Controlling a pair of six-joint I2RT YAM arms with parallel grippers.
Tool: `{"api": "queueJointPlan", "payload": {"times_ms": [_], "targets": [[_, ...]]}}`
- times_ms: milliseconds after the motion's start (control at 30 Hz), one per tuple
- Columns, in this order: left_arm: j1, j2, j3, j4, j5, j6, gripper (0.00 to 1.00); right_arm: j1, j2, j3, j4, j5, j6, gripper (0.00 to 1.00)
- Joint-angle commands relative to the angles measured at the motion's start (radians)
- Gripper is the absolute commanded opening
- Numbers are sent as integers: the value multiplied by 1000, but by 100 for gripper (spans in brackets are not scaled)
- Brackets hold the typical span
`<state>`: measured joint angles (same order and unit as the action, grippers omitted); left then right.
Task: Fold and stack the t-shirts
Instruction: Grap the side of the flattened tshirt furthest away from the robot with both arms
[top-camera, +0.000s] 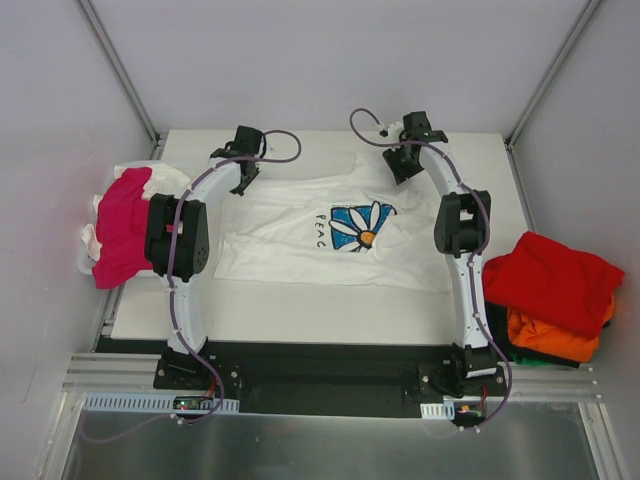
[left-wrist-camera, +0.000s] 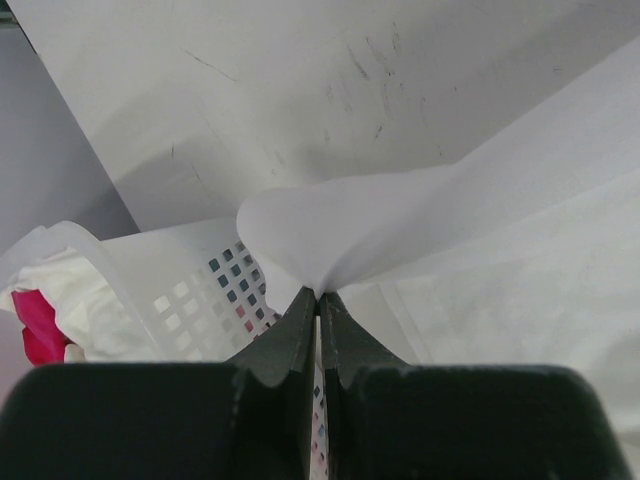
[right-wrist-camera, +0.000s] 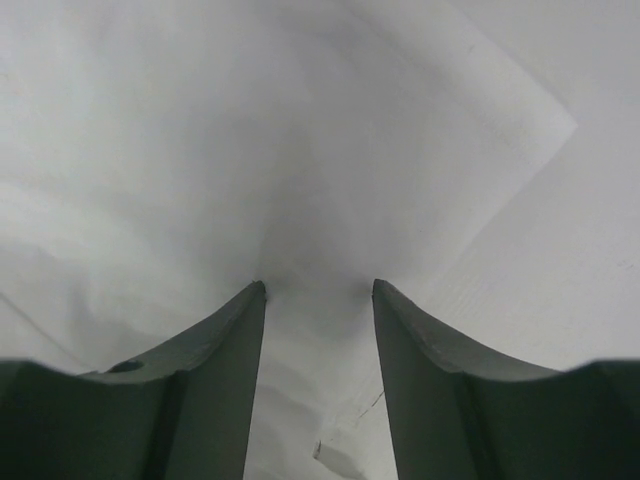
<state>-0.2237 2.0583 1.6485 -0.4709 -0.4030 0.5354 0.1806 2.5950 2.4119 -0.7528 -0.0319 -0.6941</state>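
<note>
The white daisy-print t-shirt (top-camera: 330, 235) lies spread across the middle of the desk (top-camera: 330, 310). At its far left corner the left claw (left-wrist-camera: 318, 293) is pressed together, pinching a raised fold of the white cloth. At the far right corner the right claw (right-wrist-camera: 318, 285) stands spread, tips down on the fabric. A magenta t-shirt (top-camera: 122, 235) sits heaped at the left, and a red t-shirt (top-camera: 555, 280) tops an orange t-shirt (top-camera: 555, 335) at the right.

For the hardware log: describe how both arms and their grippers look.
The left arm and right arm have white links and black joint housings. A purple cable loops along each. The left gripper and right gripper have dark, tapered fingers.
</note>
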Motion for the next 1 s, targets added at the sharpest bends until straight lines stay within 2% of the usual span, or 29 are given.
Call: {"api": "queueJointPlan", "payload": {"times_ms": [0,33,67,100,167,433,767,967], "targets": [[-9,-63,-4,-17,-30,-8,0,0,-3,-34,-59,24,-31,44],[-9,-63,-7,-17,-30,-8,0,0,-9,-37,-59,26,-33,41],[-9,-63,-9,-17,-27,-11,0,0,-13,-46,-56,24,-33,20],[-9,-63,-9,-17,-26,-11,0,2,-18,-57,-51,24,-30,8],[-9,-63,-12,-17,-22,-14,0,2,-30,-82,-42,66,-28,1],[-12,-49,10,-18,-20,-18,0,5,-101,-172,-10,87,-25,1],[-20,-61,135,-20,-31,-17,0,16,-240,-243,26,113,-21,1],[-46,-101,110,-20,-33,-23,0,22,-308,-272,20,116,-22,1]]}}
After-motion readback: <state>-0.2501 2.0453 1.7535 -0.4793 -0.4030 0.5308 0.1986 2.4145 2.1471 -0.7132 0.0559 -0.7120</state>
